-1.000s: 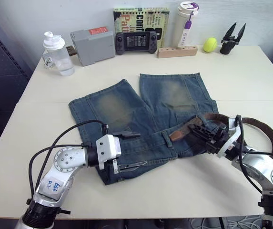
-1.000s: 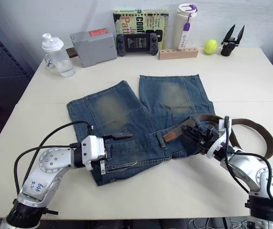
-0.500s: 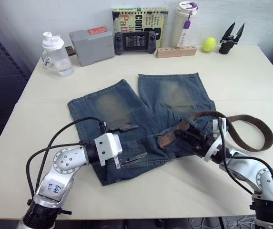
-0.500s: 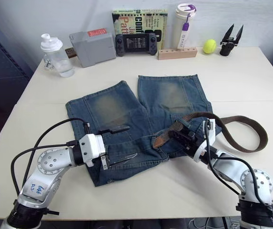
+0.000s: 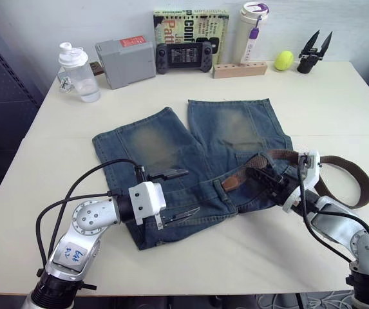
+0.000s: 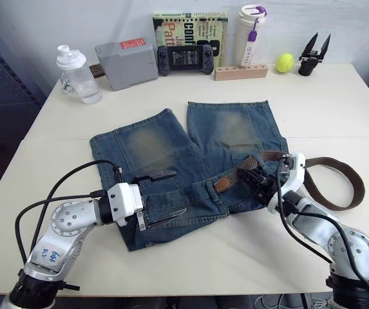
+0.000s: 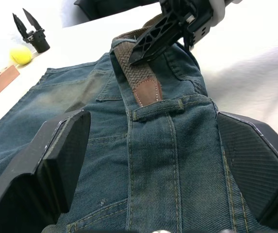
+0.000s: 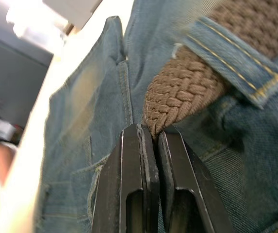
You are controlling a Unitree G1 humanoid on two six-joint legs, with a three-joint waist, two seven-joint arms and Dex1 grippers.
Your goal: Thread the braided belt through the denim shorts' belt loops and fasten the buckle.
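Right gripper (image 8: 151, 133): clamped on dark brown braided belt (image 8: 187, 97).
Left gripper (image 7: 148, 160): agape, empty.
Advice: feed tip straight under narrow denim belt loop (image 7: 158, 109).

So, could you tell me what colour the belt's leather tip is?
Light reddish-brown leather tip, clearest in the left wrist view.

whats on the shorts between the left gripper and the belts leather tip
Bare denim of the denim shorts and one belt loop, just short of the leather tip, in the left wrist view.

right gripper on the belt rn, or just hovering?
Touching. In the right wrist view the right gripper has its two fingers closed on a fold of the braided belt, beside a belt loop on the denim shorts.
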